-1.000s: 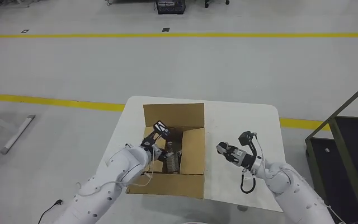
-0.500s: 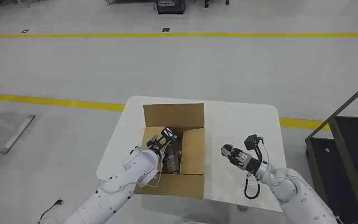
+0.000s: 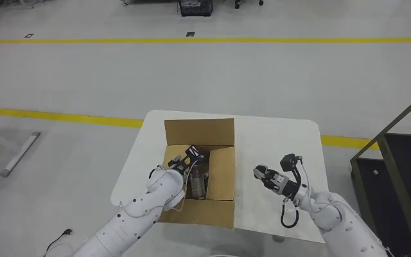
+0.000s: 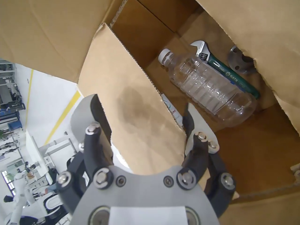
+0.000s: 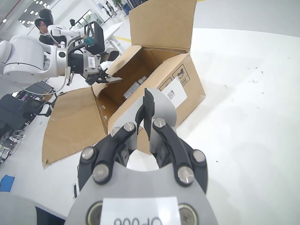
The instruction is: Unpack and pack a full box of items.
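An open cardboard box stands in the middle of the white table. Inside it lie a clear plastic bottle, a green-handled adjustable wrench and a round metal flange. A white tube is partly hidden behind a side flap. My left gripper is open at the box's left side, with one finger on each side of that flap's edge. My right gripper hovers over the table right of the box, shut on nothing. The left gripper also shows across the box.
The box's back flap stands upright and its near flap lies folded outward at the table's front edge. The right flap leans over the opening. Bare table lies right of the box.
My left gripper has come down and rightward from above the left flap into the box opening. My right gripper has drifted slightly to the right.
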